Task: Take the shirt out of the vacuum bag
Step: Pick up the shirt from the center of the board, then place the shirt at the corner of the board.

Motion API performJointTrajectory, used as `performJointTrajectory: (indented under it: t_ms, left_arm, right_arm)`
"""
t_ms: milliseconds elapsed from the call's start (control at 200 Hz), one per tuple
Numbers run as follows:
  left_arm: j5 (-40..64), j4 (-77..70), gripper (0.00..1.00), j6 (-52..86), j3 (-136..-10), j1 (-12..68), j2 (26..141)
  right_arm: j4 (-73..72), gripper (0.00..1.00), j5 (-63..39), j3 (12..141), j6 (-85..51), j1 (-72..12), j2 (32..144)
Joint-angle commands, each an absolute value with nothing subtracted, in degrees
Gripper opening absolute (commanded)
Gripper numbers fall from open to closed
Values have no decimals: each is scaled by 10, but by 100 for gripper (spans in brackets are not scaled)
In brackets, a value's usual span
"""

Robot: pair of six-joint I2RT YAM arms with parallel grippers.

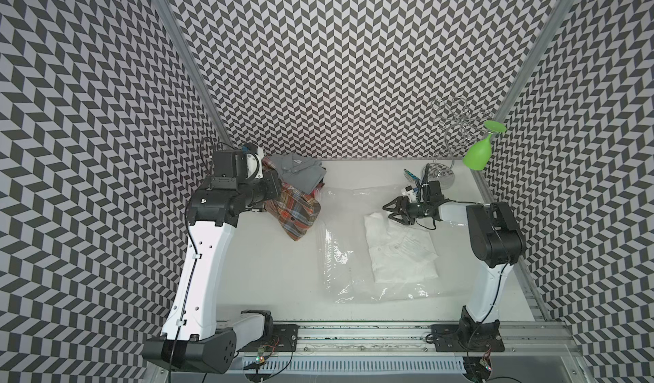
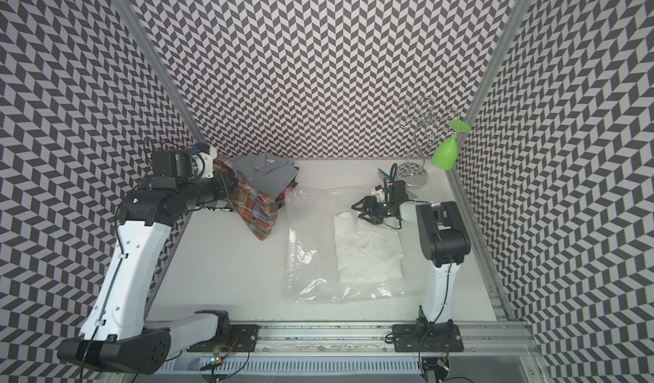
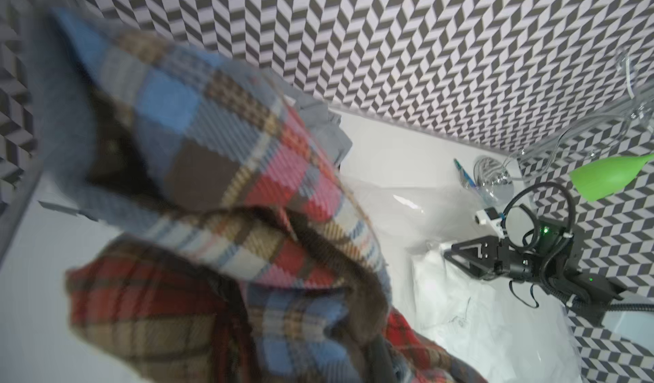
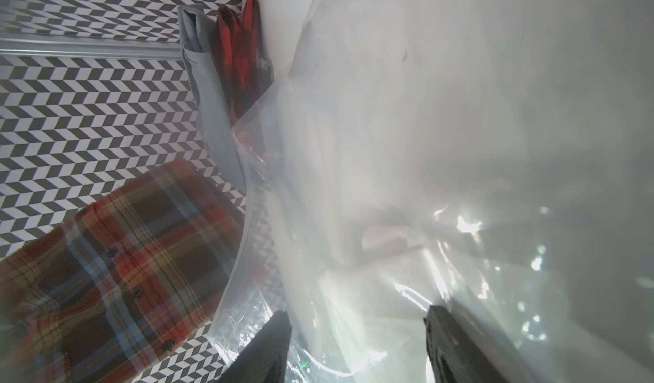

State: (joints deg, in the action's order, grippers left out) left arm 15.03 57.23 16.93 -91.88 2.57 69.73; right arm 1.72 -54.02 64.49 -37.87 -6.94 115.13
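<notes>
- Far left, just beside vacuum bag point(image 1: 336, 257): plaid shirt point(image 1: 297, 215) hanging from closed left gripper point(image 1: 279, 186)
- At right gripper point(image 1: 387, 211), jaws apart, nothing held; risk of trailing hem dragging unpinned bag

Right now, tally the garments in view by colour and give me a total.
Orange-blue plaid shirt: 1
Grey shirt: 1
White shirt: 1
Red-and-black checked cloth, mostly hidden under the grey one: 1
Total: 4

There were four shirts: plaid point(image 1: 297, 211), grey point(image 1: 300, 172), red point(image 4: 244, 63), white point(image 1: 400, 254); one bag point(image 1: 336, 257), one glass point(image 1: 476, 156), one rack point(image 1: 442, 174).
</notes>
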Motion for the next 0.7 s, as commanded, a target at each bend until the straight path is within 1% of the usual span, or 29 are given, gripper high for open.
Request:
performJointTrajectory:
  t_ms: [0,45,150,230,305,355,436,551,696]
  left_arm:
    - [121,559,0,144,-980,16,700]
    - [117,558,0,141,-1002,14,712]
    - [109,552,0,117,-1049,12,748]
    - [75,554,0,86,-1079,12,775]
    - [21,562,0,54,-1094,12,802]
    - [2,554,0,32,-1093,9,812]
    - [25,534,0,9,-1092,-24,824]
    - [97,502,0,4,-1092,-96,843]
    - [135,499,0,-18,-1114,-140,875]
  right_arm:
    - [31,65,-570,659,-362,-72,1129]
    - [34,66,-578,665,-360,-74,1130]
    - [30,73,-593,669,-361,-75,1124]
    - [26,76,-601,669,-361,-78,1114]
    - [27,77,-607,669,-363,-81,1108]
    - [29,77,-606,667,-366,-82,1106]
    - [31,78,-606,665,-367,-83,1106]
    - [41,78,-606,663,-364,-83,1111]
    - [54,78,-600,663,-354,-83,1118]
